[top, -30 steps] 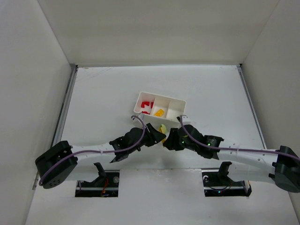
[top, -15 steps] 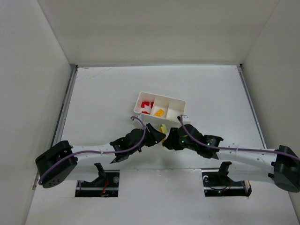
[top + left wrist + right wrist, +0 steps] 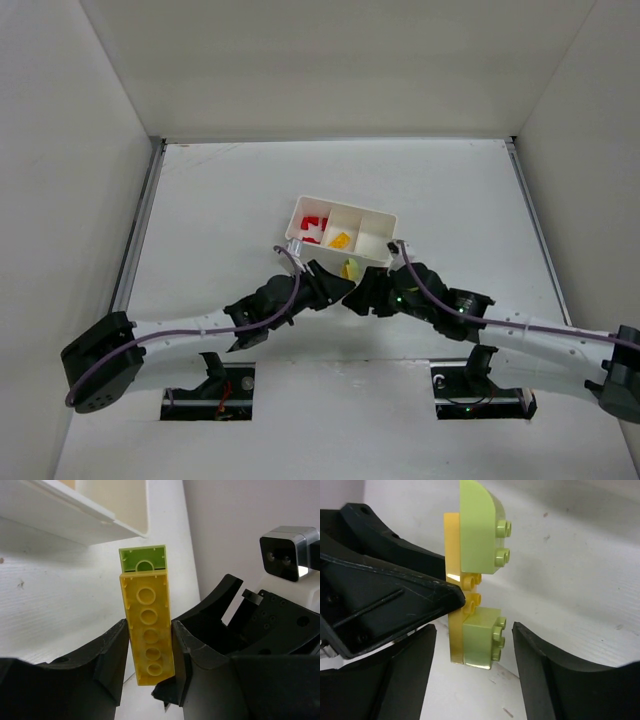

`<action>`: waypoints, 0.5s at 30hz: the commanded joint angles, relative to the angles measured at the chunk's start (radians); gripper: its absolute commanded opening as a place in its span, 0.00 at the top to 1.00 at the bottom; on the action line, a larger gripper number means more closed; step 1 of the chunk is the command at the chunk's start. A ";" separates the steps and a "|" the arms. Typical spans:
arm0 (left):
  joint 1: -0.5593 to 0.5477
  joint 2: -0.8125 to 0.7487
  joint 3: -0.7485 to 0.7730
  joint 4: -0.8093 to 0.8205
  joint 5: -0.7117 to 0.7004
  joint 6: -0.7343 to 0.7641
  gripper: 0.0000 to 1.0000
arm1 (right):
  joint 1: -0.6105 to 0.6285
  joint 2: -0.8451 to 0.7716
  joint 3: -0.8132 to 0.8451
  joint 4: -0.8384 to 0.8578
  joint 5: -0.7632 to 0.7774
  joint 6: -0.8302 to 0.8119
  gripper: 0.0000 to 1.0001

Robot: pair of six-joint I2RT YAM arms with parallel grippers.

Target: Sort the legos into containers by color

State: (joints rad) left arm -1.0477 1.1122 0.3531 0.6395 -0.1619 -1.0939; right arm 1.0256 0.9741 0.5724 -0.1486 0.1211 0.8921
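My left gripper [image 3: 149,636] is shut on a long yellow lego plate [image 3: 146,625], holding it on edge. Two pale yellow-green bricks are stuck to the plate: a curved one [image 3: 479,530] at the far end and a small one [image 3: 479,642] at the near end. My right gripper [image 3: 474,662] is open, its fingers on either side of the small green brick without touching it. In the top view both grippers [image 3: 336,285] [image 3: 362,293] meet just in front of the white tray [image 3: 372,215]. Red legos [image 3: 314,228] lie in its left compartment and a yellow-orange one [image 3: 340,240] in the middle.
The tray's near wall [image 3: 60,515] is close above the held stack. The left finger [image 3: 385,595] shows in the right wrist view, and the right arm's camera [image 3: 287,550] shows in the left wrist view. White walls enclose the table [image 3: 200,200].
Both arms have risen a little, lifting the held stack. The right gripper has hardly shifted sideways.
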 commanded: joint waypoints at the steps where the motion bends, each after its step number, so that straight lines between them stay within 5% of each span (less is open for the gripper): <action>1: 0.022 -0.067 -0.023 0.049 0.041 -0.015 0.89 | -0.017 -0.090 -0.020 0.032 -0.035 -0.021 0.29; 8: 0.085 -0.155 -0.086 0.026 0.156 -0.011 0.88 | -0.132 -0.319 -0.031 0.027 -0.147 -0.055 0.24; 15: 0.117 -0.201 -0.120 0.181 0.295 -0.032 0.87 | -0.290 -0.240 -0.017 0.337 -0.339 -0.042 0.21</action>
State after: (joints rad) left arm -0.9424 0.9375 0.2443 0.6743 0.0456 -1.1069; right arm 0.7715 0.6968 0.5415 -0.0120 -0.1043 0.8562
